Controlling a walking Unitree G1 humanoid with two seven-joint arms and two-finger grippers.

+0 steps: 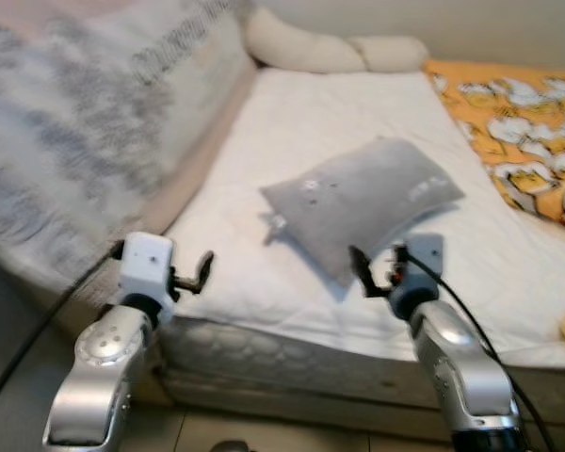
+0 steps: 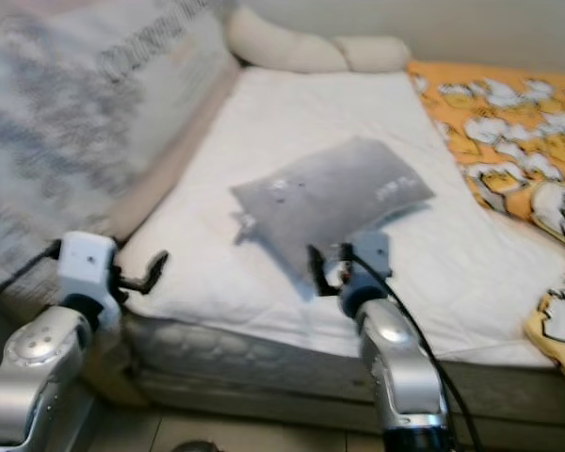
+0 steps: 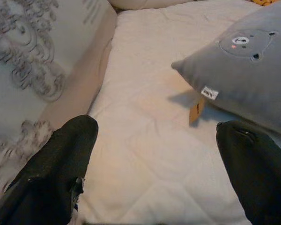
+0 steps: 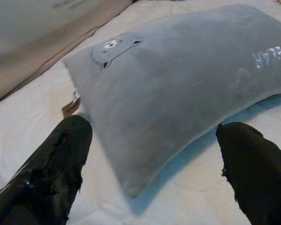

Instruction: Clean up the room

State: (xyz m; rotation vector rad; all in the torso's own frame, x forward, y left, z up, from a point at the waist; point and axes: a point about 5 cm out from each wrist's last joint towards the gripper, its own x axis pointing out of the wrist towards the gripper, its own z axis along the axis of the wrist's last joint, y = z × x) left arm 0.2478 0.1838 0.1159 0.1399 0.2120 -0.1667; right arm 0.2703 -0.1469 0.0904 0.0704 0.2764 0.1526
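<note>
two grippers at the near edge of the bed, a grey pillow just beyond

left gripper point(image 1: 196, 273) at the near left, fingers spread and empty, over the white mattress point(image 1: 320, 122); grey pillow point(image 1: 363, 198) lies flat mid-bed, bear patch facing up; right gripper point(image 1: 377, 268) near its closest edge, fingers parted, holding nothing; orange duck-print blanket point(image 1: 518, 132) on the far right; cream pillows point(image 1: 330, 49) at the far end

Count: 1 grey rectangular plush pillow with a small bear patch point(image 1: 363, 202), 1 orange paper tag point(image 3: 195, 110) hanging off its corner. 1 white quilted mattress point(image 1: 311, 113). 2 cream rounded bolster cushions point(image 1: 301, 47) at the head end. 1 orange duck-print blanket point(image 1: 523, 122). 1 grey-patterned beige quilt point(image 1: 85, 122) draped along one side. 2 two-finger black grippers: left gripper point(image 1: 198, 273), right gripper point(image 1: 377, 268).
</note>
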